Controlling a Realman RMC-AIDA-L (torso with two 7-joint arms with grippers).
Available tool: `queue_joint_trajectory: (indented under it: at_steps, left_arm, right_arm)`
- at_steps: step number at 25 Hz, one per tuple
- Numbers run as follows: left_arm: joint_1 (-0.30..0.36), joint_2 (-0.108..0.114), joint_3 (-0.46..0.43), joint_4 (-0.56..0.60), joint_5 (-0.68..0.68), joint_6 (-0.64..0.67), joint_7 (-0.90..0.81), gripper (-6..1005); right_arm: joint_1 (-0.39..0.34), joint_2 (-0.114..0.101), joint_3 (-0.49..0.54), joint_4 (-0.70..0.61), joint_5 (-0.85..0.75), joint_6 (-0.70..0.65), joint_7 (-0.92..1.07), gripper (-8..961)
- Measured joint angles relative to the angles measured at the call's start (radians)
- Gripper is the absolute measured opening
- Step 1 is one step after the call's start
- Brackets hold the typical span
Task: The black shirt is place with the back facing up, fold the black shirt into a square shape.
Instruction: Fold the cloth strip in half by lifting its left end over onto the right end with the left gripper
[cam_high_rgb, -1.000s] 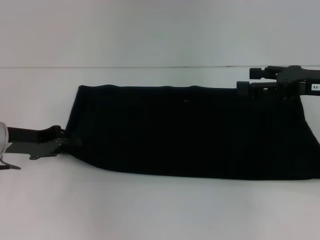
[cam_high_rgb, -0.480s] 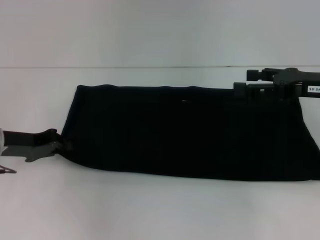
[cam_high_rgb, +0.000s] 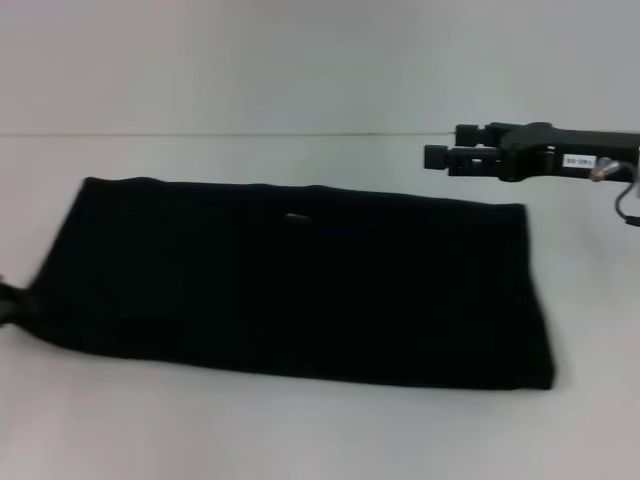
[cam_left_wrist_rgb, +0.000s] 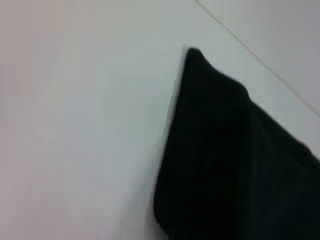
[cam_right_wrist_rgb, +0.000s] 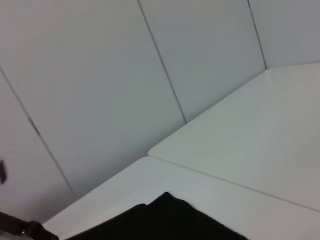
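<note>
Right end effector (cam_high_rgb: 440, 158) hovering clear of the black shirt (cam_high_rgb: 290, 280) — grip state unclear. Shirt lying as a long folded strip on the surface (cam_high_rgb: 300, 430) — crosswise folds remaining.

Right arm up high, left one barely in sight.

I'm seeing my right gripper (cam_high_rgb: 436, 158) hanging at the far right, arm stretched in level from that edge, fingers pointing toward my left. My left gripper (cam_high_rgb: 8, 300) is showing only as a dark blur at the left edge.
</note>
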Motion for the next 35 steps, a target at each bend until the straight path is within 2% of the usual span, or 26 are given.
queue_joint_trajectory:
  at_steps: [6,9,12,15,17,18,19,22,23,24,26,28,32,35]
  left_arm:
    - [0.051,0.042,-0.139,0.089,-0.001,0.081,0.014,44]
    - [0.022,0.055,-0.163,0.098,-0.061,0.159,0.015,43]
    - [-0.039,0.049,-0.120,0.076,-0.177,0.236,0.020,43]
    - [-0.156,0.008,0.000,0.023,-0.277,0.242,0.025,44]
    - [-0.256,-0.054,0.099,-0.018,-0.310,0.212,0.041,44]
    - [-0.280,-0.074,0.126,-0.028,-0.314,0.204,0.048,44]
    - [-0.317,-0.106,0.169,-0.042,-0.314,0.186,0.057,44]
    - [-0.372,-0.197,0.311,-0.102,-0.318,0.089,0.081,43]
    - [-0.378,-0.211,0.353,-0.143,-0.336,0.049,0.094,43]
    - [-0.379,-0.219,0.388,-0.204,-0.364,0.009,0.117,43]
    - [-0.379,-0.217,0.412,-0.339,-0.448,-0.051,0.194,43]
    - [-0.359,-0.216,0.408,-0.457,-0.554,-0.053,0.328,49]
    - [-0.294,-0.222,0.406,-0.513,-0.685,0.093,0.544,61]
    - [-0.260,-0.217,0.414,-0.518,-0.704,0.179,0.636,141]
  right_arm:
    - [0.030,0.021,0.008,0.015,0.000,0.022,-0.005,917]
    - [0.020,0.024,0.009,0.015,0.007,0.019,-0.008,917]
    - [-0.016,0.023,0.010,0.012,0.047,0.013,-0.009,918]
    - [-0.074,0.012,0.010,0.002,0.111,-0.009,-0.011,918]
    - [-0.116,-0.005,0.011,-0.002,0.146,-0.033,-0.012,918]
    - [-0.132,-0.013,0.011,-0.002,0.159,-0.046,-0.013,918]
    - [-0.152,-0.026,0.011,-0.003,0.176,-0.059,-0.015,918]
    - [-0.205,-0.058,0.016,-0.003,0.215,-0.095,-0.021,918]
    - [-0.220,-0.067,0.019,-0.005,0.221,-0.109,-0.022,917]
    - [-0.230,-0.074,0.023,-0.007,0.224,-0.121,-0.022,917]
    - [-0.243,-0.084,0.026,-0.011,0.225,-0.137,-0.022,917]
    - [-0.252,-0.092,0.027,-0.013,0.225,-0.144,-0.022,916]
    - [-0.251,-0.098,0.026,-0.013,0.219,-0.127,-0.001,917]
    - [-0.239,-0.101,0.015,-0.013,0.209,-0.076,0.042,917]
